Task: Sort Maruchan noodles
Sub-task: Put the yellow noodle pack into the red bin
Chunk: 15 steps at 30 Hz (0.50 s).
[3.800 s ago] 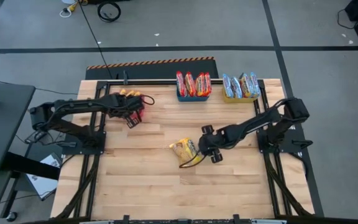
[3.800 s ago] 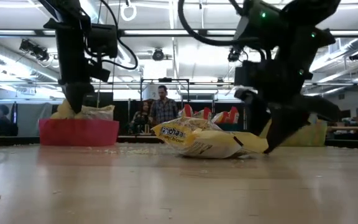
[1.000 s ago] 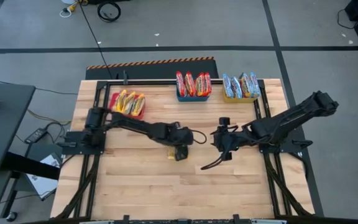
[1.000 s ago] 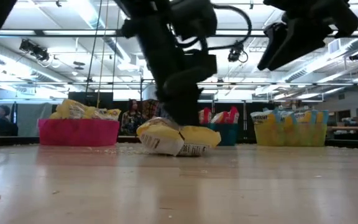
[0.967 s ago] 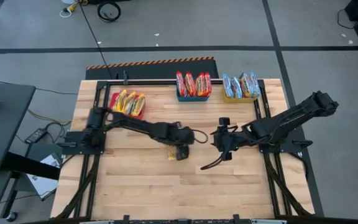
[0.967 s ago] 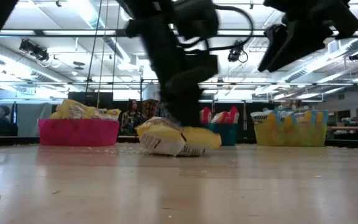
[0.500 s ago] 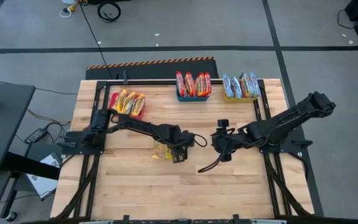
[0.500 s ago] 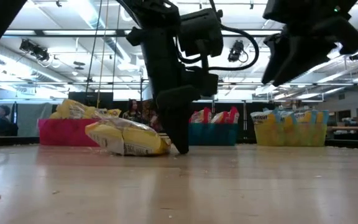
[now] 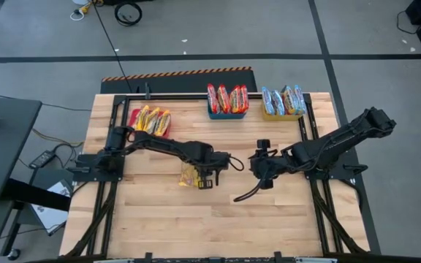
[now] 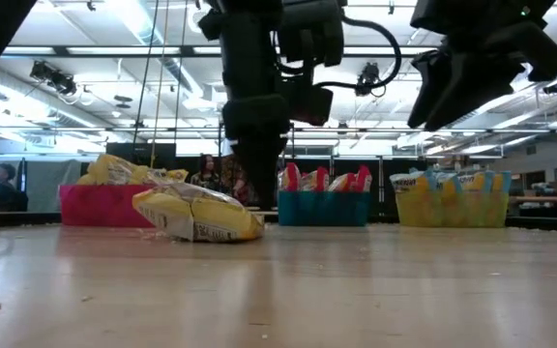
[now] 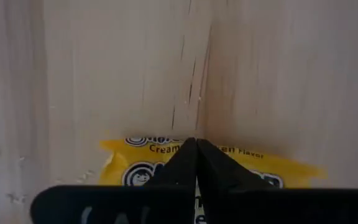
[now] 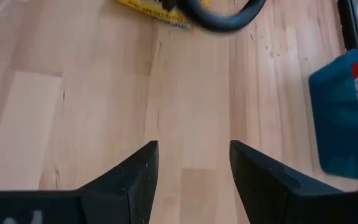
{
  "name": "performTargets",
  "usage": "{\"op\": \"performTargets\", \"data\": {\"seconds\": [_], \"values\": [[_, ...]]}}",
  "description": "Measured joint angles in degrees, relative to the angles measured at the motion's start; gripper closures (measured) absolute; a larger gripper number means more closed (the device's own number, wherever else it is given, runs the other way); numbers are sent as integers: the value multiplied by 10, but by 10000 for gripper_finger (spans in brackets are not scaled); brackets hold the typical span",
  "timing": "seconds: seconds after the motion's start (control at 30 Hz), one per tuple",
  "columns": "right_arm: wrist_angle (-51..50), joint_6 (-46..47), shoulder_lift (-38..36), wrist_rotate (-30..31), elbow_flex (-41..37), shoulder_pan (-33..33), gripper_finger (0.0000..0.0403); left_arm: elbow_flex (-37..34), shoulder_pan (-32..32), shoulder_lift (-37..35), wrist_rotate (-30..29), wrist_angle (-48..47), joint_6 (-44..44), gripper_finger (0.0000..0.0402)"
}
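Packets in yellow-orange wrappers [image 9: 150,119], stood on edge in the red bin [image 10: 122,205], well to the left of the blue bin [image 10: 322,208] along the same far edge of the table [image 9: 269,219].

Nearer the camera and a little left of the blue bin, out on the bare wood: one loose yellow packet [image 9: 189,176], lying flat and slightly crumpled, apart from every bin.

Just beside that packet, on its blue-bin side: the left gripper [image 9: 207,177], pointing down from an arm stretched across from the table's left. Fingers [image 11: 188,163] pressed together to a single point right over the wrapper's printed face. No wrapper visibly caught between the tips; cannot tell whether a fold of plastic is pinched there.

In the blue bin itself: red packets [image 9: 227,97], upright and packed side by side.

Nearer the camera than the blue bin and slightly to its right: the right gripper [image 12: 193,168], raised clear of the table in the low view. Fingers spread apart, with only bare wood between them and nothing held.

Just right of the blue bin, on the same far edge: the yellow bin [image 10: 448,208], filled with pale blue packets [image 9: 282,100] standing on edge.
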Motion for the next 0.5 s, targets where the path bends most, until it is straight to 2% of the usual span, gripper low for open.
{"op": "performTargets", "data": {"seconds": [0.1, 0.23, 0.33, 0.5], "values": [[-11, 11, 0, -3, 0, 0, 200, 33, 0, 0, 3, -57, 2, 366], [-49, 23, 0, -9, 0, 0, 200, 66, 2, 0, 3, -101, -2, 317], [-83, 36, -4, -9, 0, 0, 200, 83, 2, -1, 2, -95, -9, 271], [-121, 66, -23, -4, 0, 0, 200, 70, 2, 13, 2, -87, -10, 199]]}}
